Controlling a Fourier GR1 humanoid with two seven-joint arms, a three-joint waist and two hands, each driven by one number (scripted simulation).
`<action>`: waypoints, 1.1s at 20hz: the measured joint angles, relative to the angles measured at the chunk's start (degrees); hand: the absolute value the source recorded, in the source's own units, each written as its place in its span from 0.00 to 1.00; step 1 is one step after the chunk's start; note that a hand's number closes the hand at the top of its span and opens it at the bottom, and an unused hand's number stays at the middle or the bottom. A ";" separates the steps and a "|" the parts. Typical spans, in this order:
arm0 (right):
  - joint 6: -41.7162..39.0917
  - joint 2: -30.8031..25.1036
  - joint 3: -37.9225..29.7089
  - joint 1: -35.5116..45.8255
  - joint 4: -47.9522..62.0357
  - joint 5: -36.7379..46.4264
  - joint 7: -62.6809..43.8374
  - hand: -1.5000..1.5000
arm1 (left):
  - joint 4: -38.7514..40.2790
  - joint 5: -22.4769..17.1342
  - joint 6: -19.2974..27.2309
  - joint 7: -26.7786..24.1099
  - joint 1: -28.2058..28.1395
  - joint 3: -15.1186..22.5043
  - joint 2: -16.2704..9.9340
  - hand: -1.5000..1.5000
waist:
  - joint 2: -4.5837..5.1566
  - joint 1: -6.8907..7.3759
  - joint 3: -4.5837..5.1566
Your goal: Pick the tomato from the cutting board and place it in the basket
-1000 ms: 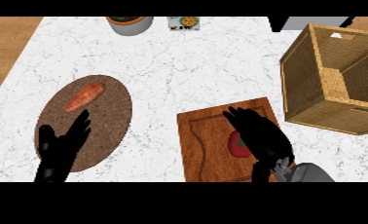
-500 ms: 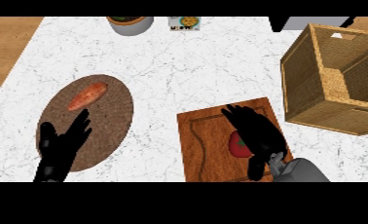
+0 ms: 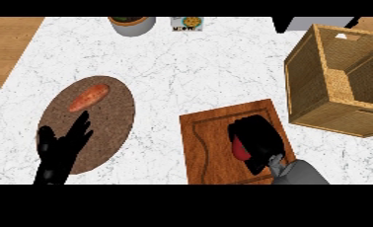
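A white, grey-veined marble counter top [image 3: 211, 68] is seen, smooth and matt. The reddish-brown cutting board [image 3: 211, 142] shows wood grain, and the tan open basket [image 3: 313, 73] looks wooden.

The right hand [image 3: 256, 139] curls over the red tomato [image 3: 240, 147] on the wooden cutting board [image 3: 211, 144], near the counter's front edge. The wooden basket [image 3: 320, 85] stands just beyond, to the right. At the left, the open left hand [image 3: 62, 149] rests over a brown plate [image 3: 109, 117] bearing a sweet potato.
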State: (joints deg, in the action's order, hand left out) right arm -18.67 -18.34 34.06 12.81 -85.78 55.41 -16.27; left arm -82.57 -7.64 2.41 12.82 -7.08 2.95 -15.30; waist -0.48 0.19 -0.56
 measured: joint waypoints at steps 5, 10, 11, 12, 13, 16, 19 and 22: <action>1.25 1.78 -0.28 -0.85 0.43 2.98 -0.84 1.00 | -0.10 0.84 0.27 0.50 -0.01 -0.43 0.65 0.50 | -0.07 -0.06 0.02; 2.11 11.22 0.79 -4.28 -0.54 7.86 -17.30 1.00 | -0.68 0.19 -0.38 1.35 -0.41 -1.00 0.35 0.50 | -0.15 -0.52 0.24; 3.07 12.62 1.67 -4.79 -0.63 8.80 -20.42 1.00 | -0.66 0.39 -0.45 0.82 -0.53 -0.94 0.41 0.50 | -0.14 -0.47 0.24; 4.23 13.73 2.79 -5.01 -0.47 9.64 -23.27 1.00 | -0.77 0.67 -0.39 1.22 -0.40 -0.82 0.36 0.50 | -0.11 -0.39 0.26; 4.76 14.70 3.63 -5.69 -1.20 10.84 -25.32 1.00 | -0.74 1.28 0.20 1.43 -0.31 -0.60 0.74 0.50 | -0.11 -0.38 0.14; 7.43 16.57 5.58 -5.10 -3.77 12.59 -31.43 1.00 | -0.91 1.12 -0.06 2.20 -0.11 -0.84 0.75 0.50 | 0.00 -0.29 0.12; 14.96 17.48 5.25 -5.23 -9.40 10.15 -34.13 1.00 | -1.22 0.88 -0.39 2.04 -0.45 -0.87 0.83 0.50 | 0.03 -0.41 0.07; 23.96 17.91 4.23 -4.48 -16.99 6.81 -35.18 1.00 | -1.33 0.80 -0.45 1.98 -0.74 -0.97 0.85 0.50 | -0.07 -0.63 0.04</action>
State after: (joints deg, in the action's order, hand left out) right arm 5.29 -0.43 38.29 8.33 -102.77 62.22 -51.46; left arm -83.90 -6.84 1.97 14.79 -7.82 1.98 -14.46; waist -0.55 -0.45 -0.52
